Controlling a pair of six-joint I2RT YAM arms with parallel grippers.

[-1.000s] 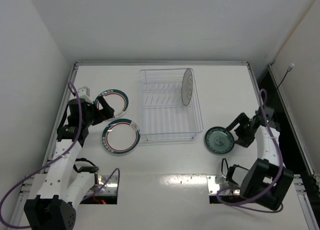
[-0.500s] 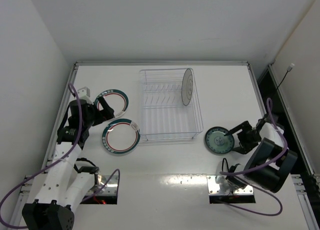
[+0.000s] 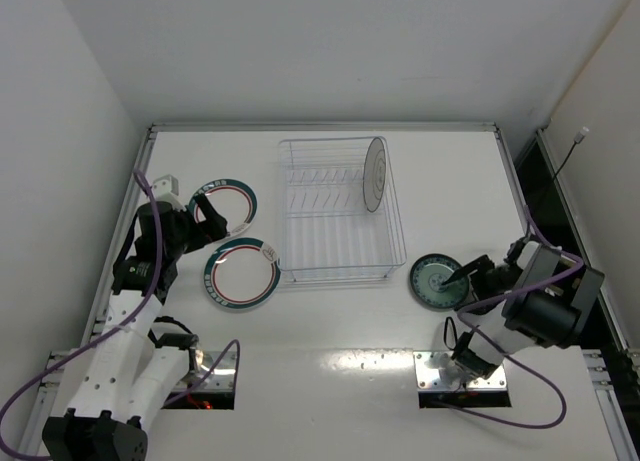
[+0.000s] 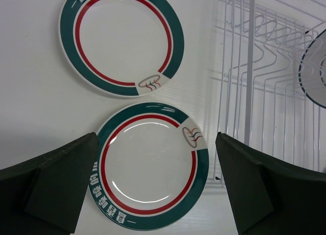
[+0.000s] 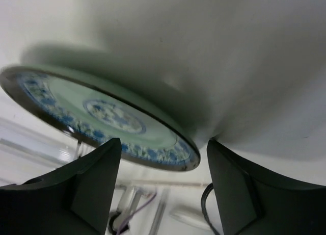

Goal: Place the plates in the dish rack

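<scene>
The right gripper (image 5: pixel 163 143) stands with its jaws apart, straddling the right rim of the teal plate (image 5: pixel 102 110). In the top view one jaw reaches in over the plate's face and the other sits outside the rim. No clamp is visible, so treat the plate as not yet held. The teal plate lies flat on the table (image 3: pixel 330 381), directly left of the gripper and just right of the near-right corner of the rack (image 3: pixel 335 271), apart from it. The left gripper (image 3: pixel 212 213) is fully open and holds nothing. It hovers over two flat plates left of the rack: the near green plate (image 4: pixel 150 168), framed between its jaws in the wrist view, and the far green plate (image 4: pixel 122 38) beyond it, their rims almost touching. A pale plate (image 3: pixel 376 173) stands on edge at the far-right end of the rack, its face turned sideways. The right arm is the nearer one to the teal plate, and the step in hand appears to be a rim grasp. The coming move turns on one relation: the rack lies to the left of the gripper and farther from the bases. Once gripped, the plate probably has to be tipped onto its edge, faced sideways like the pale plate, and lowered between free tines (image 4: pixel 265 36) to that plate's left.
</scene>
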